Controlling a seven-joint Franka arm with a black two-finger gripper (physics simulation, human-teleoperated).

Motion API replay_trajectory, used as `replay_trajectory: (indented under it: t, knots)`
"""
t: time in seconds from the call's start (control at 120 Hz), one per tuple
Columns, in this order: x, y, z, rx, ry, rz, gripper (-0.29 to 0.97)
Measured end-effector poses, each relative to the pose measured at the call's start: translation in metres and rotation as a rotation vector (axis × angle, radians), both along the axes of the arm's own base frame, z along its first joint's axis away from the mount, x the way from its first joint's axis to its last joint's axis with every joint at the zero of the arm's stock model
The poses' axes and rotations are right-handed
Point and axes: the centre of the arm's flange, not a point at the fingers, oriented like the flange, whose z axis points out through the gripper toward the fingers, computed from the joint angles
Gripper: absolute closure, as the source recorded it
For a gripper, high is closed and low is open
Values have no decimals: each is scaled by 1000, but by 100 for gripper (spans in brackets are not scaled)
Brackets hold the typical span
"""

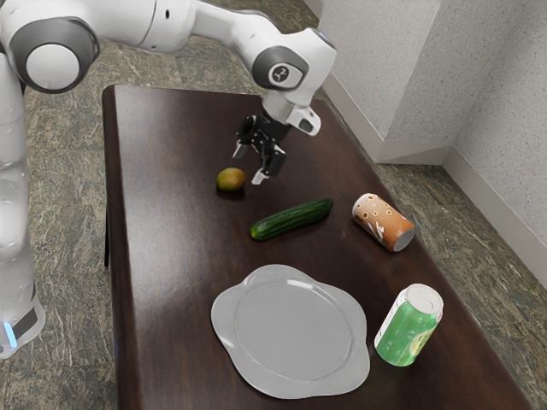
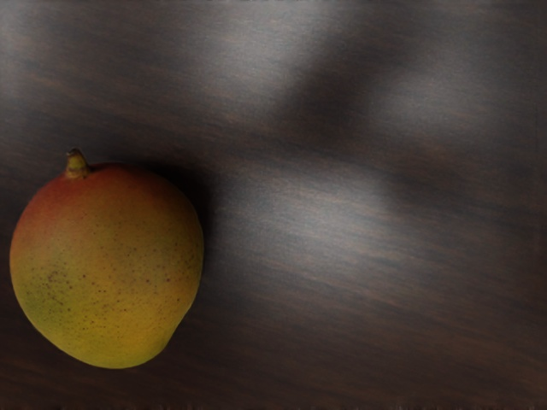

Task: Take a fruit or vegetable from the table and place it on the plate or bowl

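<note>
Two pieces of produce lay on a dark brown wooden table (image 1: 162, 256), and the nearer one to the arm was a small, rounded mango with yellow-green skin and a red blush (image 1: 231, 178). In the exterior view it rested on the bare wood at about eleven o'clock from a pale grey, wavy-edged plate (image 1: 256, 376), well apart from it. A long dark green cucumber (image 1: 292, 219) lay between the two.

The black two-finger gripper (image 1: 248, 165) hovered just beside the mango, at about two o'clock from it. Its fingers were spread and held nothing.

In the wrist view the mango (image 2: 107, 265) lay on its side, with a short brown stem stub (image 2: 77, 162) at the blushed end. Its long axis ran level with the table, from the stem to the blunt yellow nose. In the exterior view that axis seemed to run roughly nine to three o'clock, though the stem end could not be made out there.

The fruit would likely feel fairly light and firm, with smooth, slightly slippery skin that bruises under hard pressure. The best hold was probably across the short axis, at the widest belly.
</note>
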Motion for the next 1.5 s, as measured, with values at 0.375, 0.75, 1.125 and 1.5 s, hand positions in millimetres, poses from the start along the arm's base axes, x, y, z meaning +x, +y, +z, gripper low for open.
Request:
replay_trajectory:
  t: [0.375, 0.75, 1.125, 1.5]
  knots:
    - [19, -36, 7, -15, -113, -9, 2]
    - [32, -94, 0, -37, -150, -66, 1]
    - [55, -111, -32, -16, -195, -100, 1]
    - [70, -96, -57, 21, -213, -105, 0]
